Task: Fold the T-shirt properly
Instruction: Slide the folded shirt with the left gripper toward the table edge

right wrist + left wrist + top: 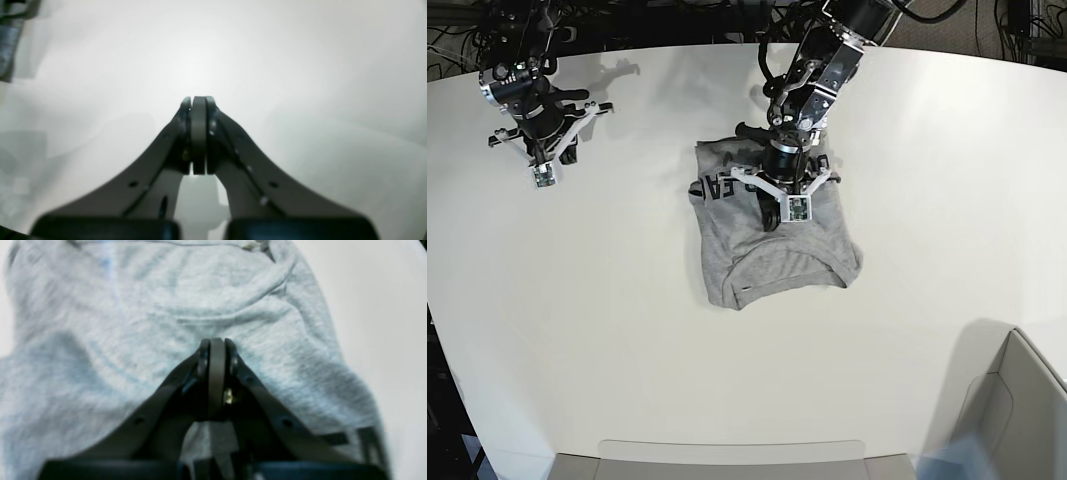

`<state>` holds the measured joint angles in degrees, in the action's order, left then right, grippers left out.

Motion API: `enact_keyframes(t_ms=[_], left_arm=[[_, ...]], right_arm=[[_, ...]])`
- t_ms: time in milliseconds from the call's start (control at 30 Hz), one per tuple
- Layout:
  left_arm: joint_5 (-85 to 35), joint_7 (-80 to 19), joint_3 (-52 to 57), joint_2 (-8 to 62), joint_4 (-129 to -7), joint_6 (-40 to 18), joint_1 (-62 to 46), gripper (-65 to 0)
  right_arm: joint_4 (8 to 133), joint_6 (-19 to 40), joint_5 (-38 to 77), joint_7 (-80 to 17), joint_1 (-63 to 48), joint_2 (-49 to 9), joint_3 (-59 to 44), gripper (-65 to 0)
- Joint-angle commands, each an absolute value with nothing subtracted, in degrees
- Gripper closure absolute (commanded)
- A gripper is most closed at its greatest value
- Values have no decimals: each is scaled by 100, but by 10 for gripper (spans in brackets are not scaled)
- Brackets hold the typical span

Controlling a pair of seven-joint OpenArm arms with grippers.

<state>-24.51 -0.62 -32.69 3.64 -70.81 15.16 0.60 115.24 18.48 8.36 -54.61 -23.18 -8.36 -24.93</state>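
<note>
The heather-grey T-shirt (772, 245) lies partly folded in the middle of the white table, its collar toward the near side. Black lettering (714, 188) shows on a turned-over flap at its far left. In the left wrist view the T-shirt (133, 323) fills most of the frame, with lettering (367, 436) at the lower right. My left gripper (217, 341) is shut just above or on the cloth behind the collar, with no cloth visibly between the fingers; it also shows in the base view (774, 215). My right gripper (198, 98) is shut and empty over bare table at the far left (539, 150).
The white table (927, 150) curves away at the back, with cables and arm bases behind it. A grey bin (1017, 400) stands at the near right, and a flat grey tray edge (727, 455) lies along the near side.
</note>
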Motion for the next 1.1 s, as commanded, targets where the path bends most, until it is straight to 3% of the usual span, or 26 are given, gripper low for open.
enact_keyframes(t_ms=[0, 267, 433, 533, 700, 900, 1067], left_arm=[[-2545, -330, -3240, 391, -6844, 1675, 101, 0], [-2554, 347, -2747, 1086, -6334, 1543, -259, 0], [-2554, 382, -1965, 1525, -6000, 629, -453, 0], [-2519, 382, -1349, 1789, -5543, -207, -470, 0], [-2510, 400, -1112, 2545, -4831, -1288, -251, 0], [-2510, 409, -1121, 3319, -4453, -1807, -92, 0], [-1780, 409, -1059, 3477, -4479, -2035, -84, 0]], right_arm=[[11635, 1851, 892, -5349, -2334, -884, -2510, 0], [11635, 1851, 892, -5349, -2299, -848, -2457, 0], [11635, 1851, 892, -5349, -2220, -840, -2457, 0], [11635, 1851, 892, -5349, -2220, -831, -2457, 0], [11644, 1851, 892, -5349, -2220, -708, -2457, 0], [11644, 1851, 892, -5349, -2220, -611, -2440, 0], [11644, 1851, 884, -5349, -2211, -593, -2229, 0]])
